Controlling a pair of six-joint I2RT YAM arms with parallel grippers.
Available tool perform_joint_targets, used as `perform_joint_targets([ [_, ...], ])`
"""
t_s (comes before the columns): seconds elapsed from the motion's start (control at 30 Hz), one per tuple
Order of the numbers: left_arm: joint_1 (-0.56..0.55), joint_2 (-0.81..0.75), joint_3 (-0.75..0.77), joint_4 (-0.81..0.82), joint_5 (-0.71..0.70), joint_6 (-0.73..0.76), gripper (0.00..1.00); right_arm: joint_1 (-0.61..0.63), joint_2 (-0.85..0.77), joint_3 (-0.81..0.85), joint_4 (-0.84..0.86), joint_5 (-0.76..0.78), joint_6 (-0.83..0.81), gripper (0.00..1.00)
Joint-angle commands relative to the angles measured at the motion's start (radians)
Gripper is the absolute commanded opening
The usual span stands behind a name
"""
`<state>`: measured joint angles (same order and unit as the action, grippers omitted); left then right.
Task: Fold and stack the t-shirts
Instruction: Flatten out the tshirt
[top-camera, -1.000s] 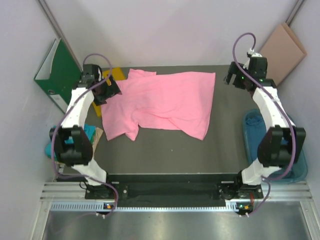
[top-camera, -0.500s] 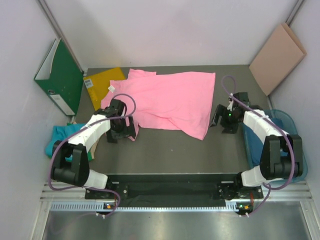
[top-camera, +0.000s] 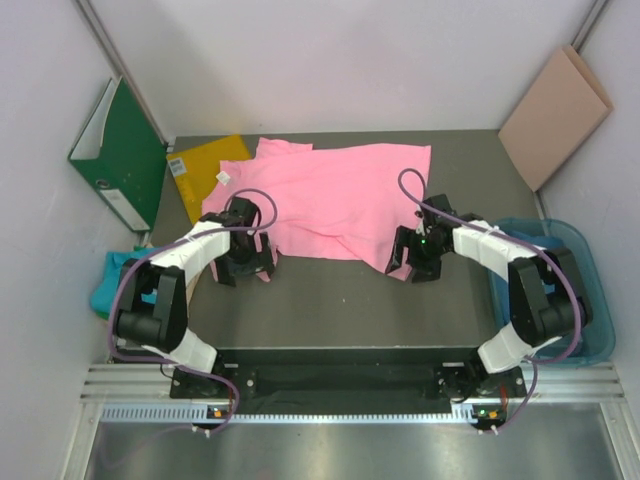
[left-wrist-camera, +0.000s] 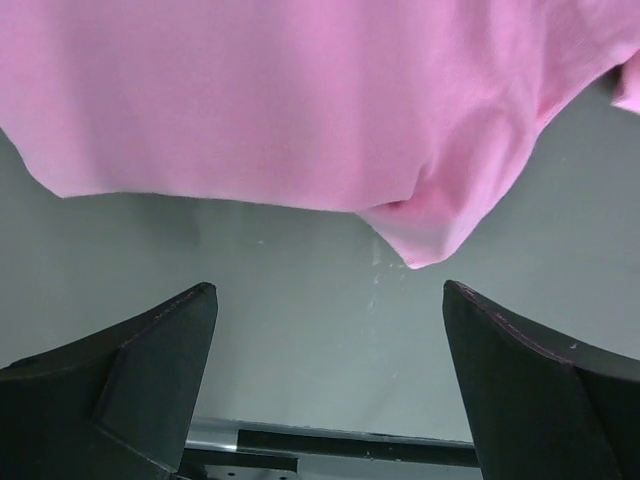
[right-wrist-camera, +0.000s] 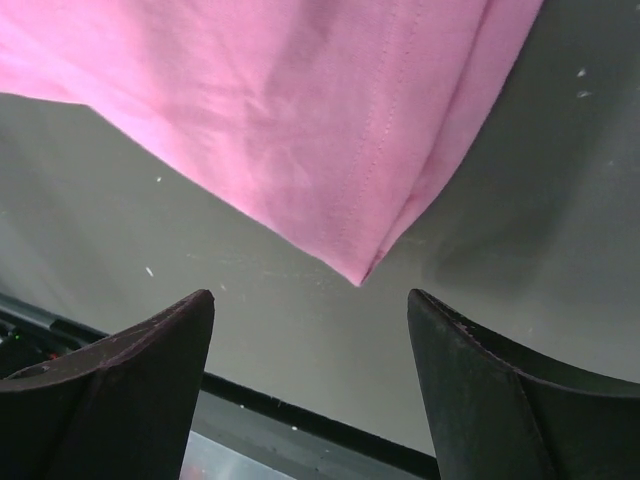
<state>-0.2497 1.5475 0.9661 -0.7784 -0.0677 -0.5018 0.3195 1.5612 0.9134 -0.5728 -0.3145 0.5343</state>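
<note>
Reaching inward with left arm (top-camera: 185, 255) and right arm (top-camera: 490, 243), elbows out at the sides. Holding left gripper (top-camera: 247, 268) low, jaws spread wide, nothing between. Holding right gripper (top-camera: 410, 263) low too, jaws apart, empty.

soft matt pink cloth t-shirt (top-camera: 340, 195) on a smooth, matt grey table (top-camera: 330, 300)

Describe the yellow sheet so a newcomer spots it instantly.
Go to the dark table's far left corner, by the upright green binder. The yellow sheet lies flat there, its right side meeting the pink t-shirt; only it is yellow, with a small white label.
</note>
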Motion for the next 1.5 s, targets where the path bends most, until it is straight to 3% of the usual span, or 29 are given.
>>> perform_joint_targets([
  [0.0,-0.005,-0.02,0.051,0.022,-0.017,-0.03,0.99,0.023,0.032,0.07,-0.007,0.041,0.003,0.76],
  [0.13,-0.005,-0.044,0.043,0.034,-0.004,-0.058,0.99,0.032,0.068,0.068,0.02,0.069,-0.005,0.68],
  [0.23,-0.006,-0.043,0.03,0.048,-0.011,-0.06,0.99,0.041,0.108,0.064,0.066,0.081,0.003,0.54],
  [0.27,-0.005,-0.038,0.025,0.053,-0.014,-0.058,0.99,0.043,0.123,0.068,0.074,0.074,0.004,0.39],
  [0.3,-0.006,-0.021,0.025,0.059,-0.015,-0.06,0.99,0.049,0.147,0.073,0.088,0.071,0.004,0.29],
  [0.33,-0.008,-0.011,0.025,0.062,-0.017,-0.058,0.99,0.053,0.16,0.077,0.091,0.068,0.007,0.11],
  [0.4,-0.016,0.014,0.028,0.07,-0.02,-0.055,0.99,0.067,0.171,0.091,0.096,0.071,0.004,0.0],
  [0.6,-0.062,0.08,0.039,0.126,-0.006,-0.069,0.99,0.073,0.111,0.122,0.058,0.095,-0.003,0.0],
  [0.67,-0.075,0.112,0.052,0.142,-0.009,-0.075,0.94,0.073,0.099,0.13,0.047,0.1,-0.008,0.0],
  [0.73,-0.091,0.164,0.066,0.145,-0.017,-0.083,0.77,0.072,0.082,0.136,0.033,0.103,-0.013,0.0],
  [0.77,-0.095,0.181,0.078,0.143,-0.021,-0.086,0.56,0.072,0.077,0.139,0.031,0.103,-0.014,0.0],
  [0.8,-0.102,0.209,0.086,0.136,-0.027,-0.086,0.06,0.072,0.07,0.142,0.021,0.106,-0.017,0.0],
  [0.83,-0.105,0.218,0.104,0.127,-0.04,-0.093,0.0,0.072,0.066,0.143,0.016,0.107,-0.019,0.0],
  [1.07,-0.12,0.155,0.103,0.035,-0.038,-0.099,0.0,0.061,0.016,0.137,-0.033,0.144,-0.045,0.0],
  [1.47,-0.239,-0.073,0.18,-0.352,0.016,-0.185,0.0,0.004,-0.099,0.093,-0.171,0.282,-0.2,0.0],
])
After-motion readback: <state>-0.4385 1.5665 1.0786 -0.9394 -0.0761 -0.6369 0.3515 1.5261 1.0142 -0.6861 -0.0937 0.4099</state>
